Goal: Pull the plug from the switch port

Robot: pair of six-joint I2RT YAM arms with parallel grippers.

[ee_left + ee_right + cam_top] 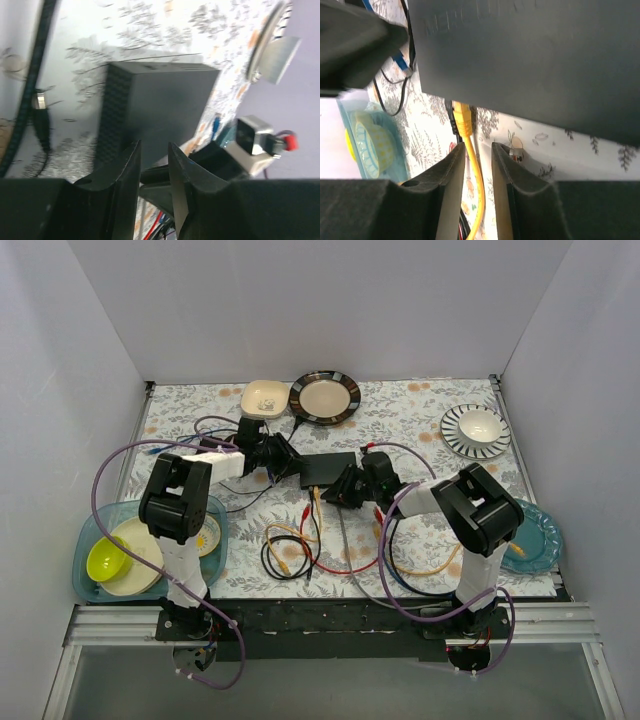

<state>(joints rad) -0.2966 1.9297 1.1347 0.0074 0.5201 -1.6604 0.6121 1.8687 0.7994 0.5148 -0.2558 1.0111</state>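
Note:
The switch (328, 469) is a flat dark grey box in the middle of the table; it fills the top of the right wrist view (530, 55) and shows in the left wrist view (160, 105). A yellow plug (462, 118) sits in a socket on its near edge, next to a black plug. Its yellow cable (479, 200) runs down between the fingers of my right gripper (478, 148), which is open just below the plug and not closed on it. My left gripper (154, 150) is narrowly open at the switch's left end, holding nothing.
Loose red, yellow, black and grey cables (300, 550) lie in front of the switch. A teal tray (90, 570) with plates and a green bowl stands at the front left. Bowls and plates (325, 397) stand at the back, and a teal plate (535, 540) at the right.

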